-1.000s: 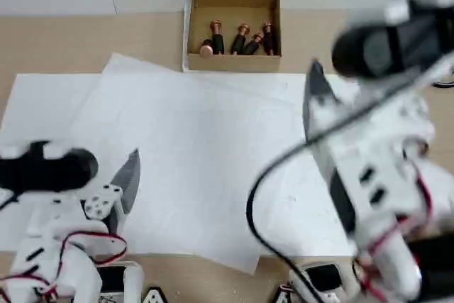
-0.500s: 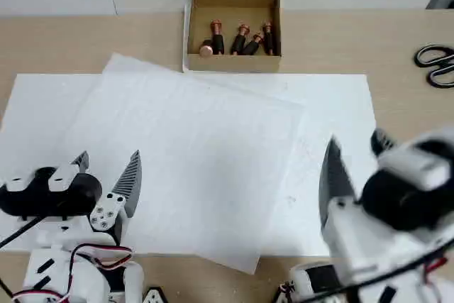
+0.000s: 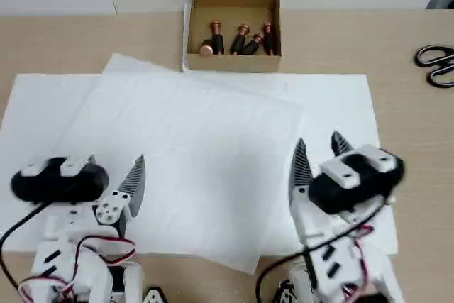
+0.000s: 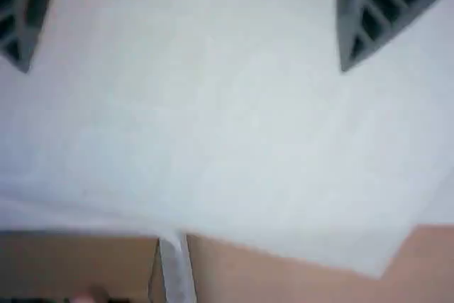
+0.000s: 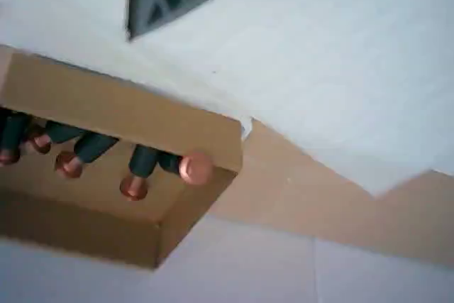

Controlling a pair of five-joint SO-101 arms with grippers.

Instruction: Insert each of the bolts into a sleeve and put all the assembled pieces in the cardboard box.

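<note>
The cardboard box (image 3: 234, 1) stands at the table's far edge, past the white paper. Inside it lie several assembled pieces (image 3: 241, 39), dark sleeves with copper bolt heads; the right wrist view also shows the box (image 5: 142, 115) and these pieces (image 5: 145, 161). My left gripper (image 3: 115, 157) hovers open and empty over the paper's near left part; in the left wrist view its fingertips (image 4: 355, 40) stand wide apart above bare paper. My right gripper (image 3: 316, 137) is open and empty over the paper's near right part, far from the box.
Two overlapping white paper sheets (image 3: 206, 140) cover most of the wooden table (image 3: 57, 40). Scissors (image 3: 436, 65) lie at the right edge. Both arm bases stand at the near edge.
The right arm has drawn back from the far right toward the near edge and shifted left, both fingers now showing. The left arm turned slightly. The box's contents are unchanged.
</note>
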